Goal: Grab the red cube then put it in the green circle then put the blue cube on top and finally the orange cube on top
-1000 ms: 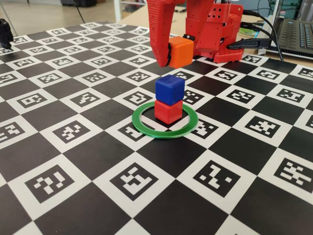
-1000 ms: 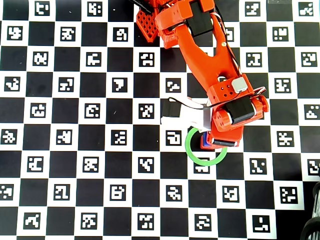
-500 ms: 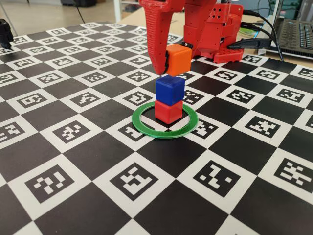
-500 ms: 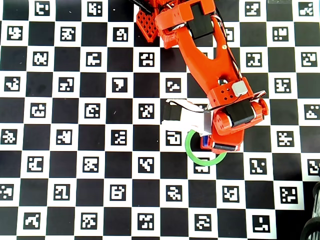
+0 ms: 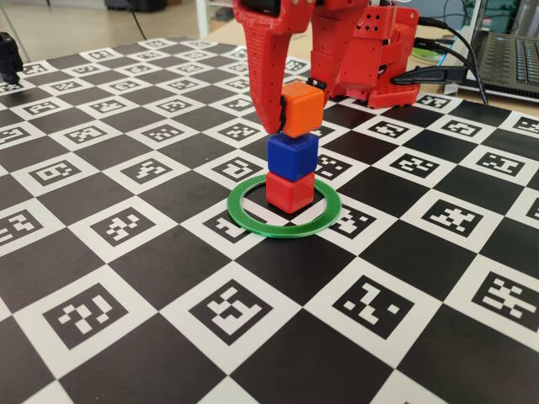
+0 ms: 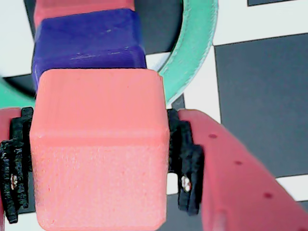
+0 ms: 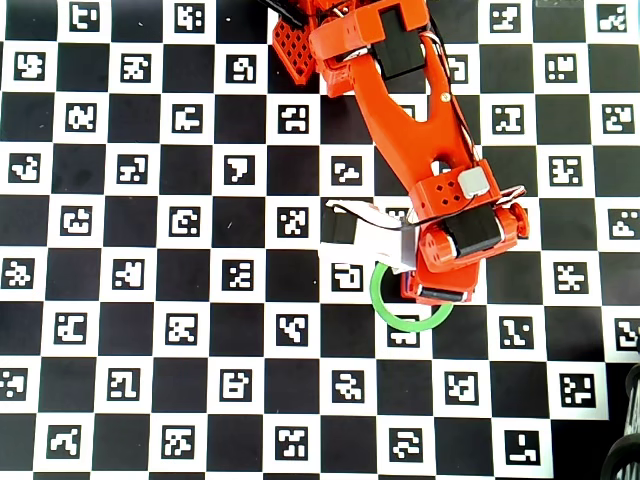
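The red cube (image 5: 290,194) stands inside the green circle (image 5: 253,221), and the blue cube (image 5: 292,156) is stacked on it. My gripper (image 5: 296,111) is shut on the orange cube (image 5: 304,107), holding it right over the blue cube with its underside at the blue top; contact is unclear. In the wrist view the orange cube (image 6: 98,149) fills the space between the black pads (image 6: 186,161), with the blue cube (image 6: 89,43), the red cube (image 6: 72,7) and the green circle (image 6: 197,43) beyond it. From overhead the arm hides the stack; part of the green circle (image 7: 398,320) shows.
The board is a black-and-white checker of marker tiles (image 5: 232,307). The arm's red base (image 5: 370,59) stands at the back, with cables and a laptop (image 5: 509,55) behind on the right. A dark object (image 5: 8,55) sits at the far left edge.
My gripper has carried the orange cube forward and down, from behind and above the stack to right over the blue cube. The red and blue cubes have not moved.
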`<state>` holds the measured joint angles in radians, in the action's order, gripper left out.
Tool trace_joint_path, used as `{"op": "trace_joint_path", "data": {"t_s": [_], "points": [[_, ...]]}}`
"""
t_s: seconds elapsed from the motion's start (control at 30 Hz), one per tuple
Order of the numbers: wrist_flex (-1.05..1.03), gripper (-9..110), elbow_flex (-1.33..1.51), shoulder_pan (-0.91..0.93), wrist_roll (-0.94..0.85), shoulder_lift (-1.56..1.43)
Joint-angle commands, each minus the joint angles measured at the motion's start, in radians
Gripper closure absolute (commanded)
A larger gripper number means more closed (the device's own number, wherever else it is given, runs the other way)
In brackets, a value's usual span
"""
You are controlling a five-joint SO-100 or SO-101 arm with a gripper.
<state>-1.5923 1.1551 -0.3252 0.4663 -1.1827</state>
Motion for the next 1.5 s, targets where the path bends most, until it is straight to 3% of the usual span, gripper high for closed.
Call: {"op": "trace_joint_path", "data": {"t_s": [0.0,0.57,0.77,1.1,1.33,1.47], "points": [[0.009,93,-0.009,0.009,0.0,-0.032],[0.017,91,0.012,0.009,0.014,-0.026],[0.012,70,0.026,0.008,0.064,-0.032],[-0.08,51,-0.034,-0.012,0.043,-0.109],[-0.209,50,-0.071,-0.026,-0.064,-0.264],[-0.192,56,-0.018,0.015,-0.123,-0.388]]}}
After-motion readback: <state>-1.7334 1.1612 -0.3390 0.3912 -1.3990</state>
